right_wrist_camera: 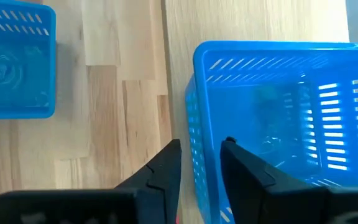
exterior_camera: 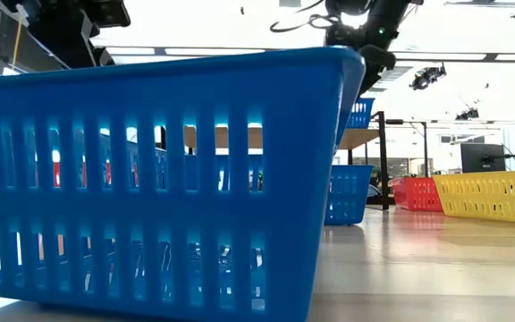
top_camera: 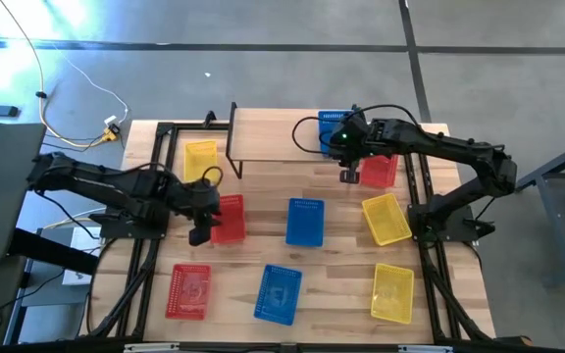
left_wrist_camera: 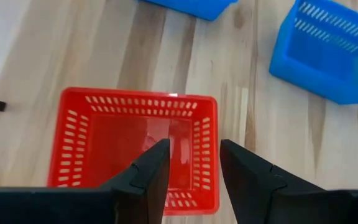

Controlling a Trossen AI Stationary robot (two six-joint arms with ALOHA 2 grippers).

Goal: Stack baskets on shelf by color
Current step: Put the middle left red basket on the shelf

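While right tool (right_wrist_camera: 201, 163) straddles blue basket (right_wrist_camera: 278, 118) wall, on shelf (top_camera: 273, 137)

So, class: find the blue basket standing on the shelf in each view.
High view: blue basket at the shelf's right end, under the right gripper.
Low view: small, upper middle, on the shelf plank.
Left wrist view: not shown.
Right wrist view: large, right.
Shared landmark: shelf plank.

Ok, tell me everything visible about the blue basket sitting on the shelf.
The blue basket is a shallow rectangular plastic tray with slotted mesh walls, upright, open side up and empty. It rests on the right end of the shelf plank. The right gripper straddles one wall with its fingers apart, one inside and one outside.
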